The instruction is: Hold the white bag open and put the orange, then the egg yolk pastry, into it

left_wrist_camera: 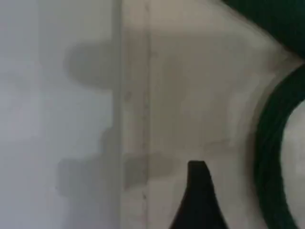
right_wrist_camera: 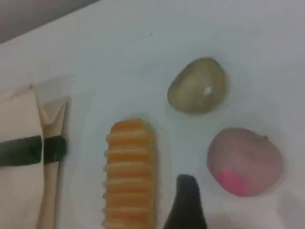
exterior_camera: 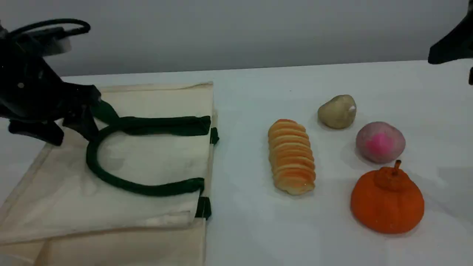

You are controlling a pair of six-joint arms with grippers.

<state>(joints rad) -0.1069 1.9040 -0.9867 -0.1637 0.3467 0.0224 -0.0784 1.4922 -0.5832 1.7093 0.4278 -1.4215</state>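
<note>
The white bag (exterior_camera: 147, 159) lies flat on the left of the table, its dark green handles (exterior_camera: 111, 181) looped on top. My left gripper (exterior_camera: 61, 129) hovers open over the bag's far left part, just beside the handle loop. In the left wrist view its fingertip (left_wrist_camera: 198, 195) hangs over bare canvas (left_wrist_camera: 190, 95), with the handle (left_wrist_camera: 271, 157) to the right. The orange (exterior_camera: 387, 201) sits front right. The potato (exterior_camera: 337, 111) lies further back (right_wrist_camera: 198, 86). My right gripper (exterior_camera: 452, 46) is at the top right edge, open and empty, and its fingertip (right_wrist_camera: 187, 202) is above the table between the foods.
A ridged golden bread roll (exterior_camera: 292, 157) lies between the bag and the other foods. A pinkish dome with a hot-pink centre (exterior_camera: 380, 142) sits between the potato and the orange. Bare white table (exterior_camera: 258, 229) separates the bag's mouth from the roll.
</note>
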